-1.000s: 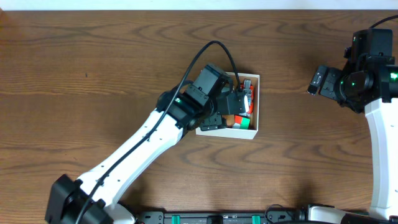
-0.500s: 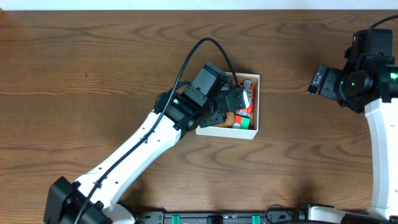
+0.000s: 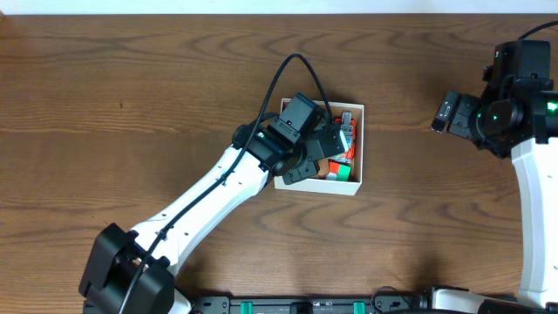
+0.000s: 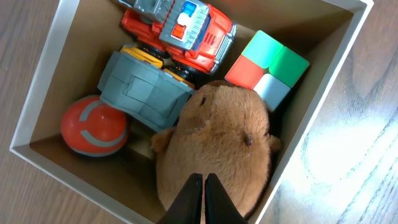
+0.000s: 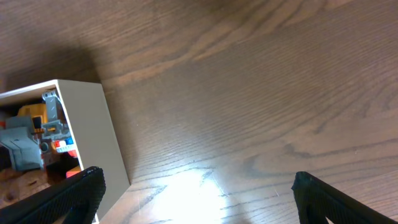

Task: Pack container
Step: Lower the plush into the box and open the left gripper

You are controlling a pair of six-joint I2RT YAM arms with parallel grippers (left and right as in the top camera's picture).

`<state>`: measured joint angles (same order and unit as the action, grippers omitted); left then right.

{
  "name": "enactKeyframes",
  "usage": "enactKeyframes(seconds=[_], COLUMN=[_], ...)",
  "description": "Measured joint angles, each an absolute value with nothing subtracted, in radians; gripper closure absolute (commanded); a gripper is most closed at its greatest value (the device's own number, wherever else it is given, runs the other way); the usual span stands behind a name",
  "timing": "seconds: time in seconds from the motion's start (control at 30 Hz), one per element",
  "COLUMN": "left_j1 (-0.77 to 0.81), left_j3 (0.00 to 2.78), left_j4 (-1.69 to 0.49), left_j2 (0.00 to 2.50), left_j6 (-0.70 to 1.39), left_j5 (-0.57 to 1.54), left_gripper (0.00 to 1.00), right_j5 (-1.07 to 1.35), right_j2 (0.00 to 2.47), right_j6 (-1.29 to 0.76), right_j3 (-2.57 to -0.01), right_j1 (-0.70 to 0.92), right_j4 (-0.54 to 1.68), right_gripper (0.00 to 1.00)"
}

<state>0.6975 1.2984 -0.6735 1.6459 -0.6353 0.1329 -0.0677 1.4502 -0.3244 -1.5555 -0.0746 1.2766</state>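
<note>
The container [image 3: 349,187], a small white-walled box with a tan inside [image 4: 38,78], sits mid-table. It holds a brown plush toy [image 4: 224,137], a red truck [image 4: 186,28], a grey and yellow toy [image 4: 140,87], a red ball [image 4: 93,124] and a coloured cube [image 4: 267,68]. My left gripper [image 4: 204,177] hangs over the plush, fingers pressed together with nothing between them; from overhead the left gripper [image 3: 324,144] covers the box's left half. My right gripper [image 5: 198,183] stands wide open over bare wood to the right of the container's white wall [image 5: 102,134], holding nothing.
The wooden table [image 3: 131,78] stretches around the box. The left arm [image 3: 209,201] lies diagonally from the front left. The right arm [image 3: 532,209] stands at the right edge, well away from the box.
The left gripper's fingers have closed from open. The left arm has come down a little over the container. The right arm has not moved.
</note>
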Motion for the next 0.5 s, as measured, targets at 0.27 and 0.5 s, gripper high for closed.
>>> enactKeyframes(seconds=[0.27,0.5], left_j1=[0.698,0.699], left_j3=[1.276,1.273], left_j4=[-0.673,-0.616], left_j2=[1.687,1.814], left_j6=[-0.598,-0.576], left_j5=[0.138,0.223], left_gripper=[0.94,0.94], right_j5=[-0.068,-0.067], right_j2=[1.450,1.450], right_j6=[-0.324,-0.324], right_j3=[-1.555,-1.555], right_j1=[-0.075,-0.075], right_j4=[1.275,1.276], right_gripper=[0.01,0.01])
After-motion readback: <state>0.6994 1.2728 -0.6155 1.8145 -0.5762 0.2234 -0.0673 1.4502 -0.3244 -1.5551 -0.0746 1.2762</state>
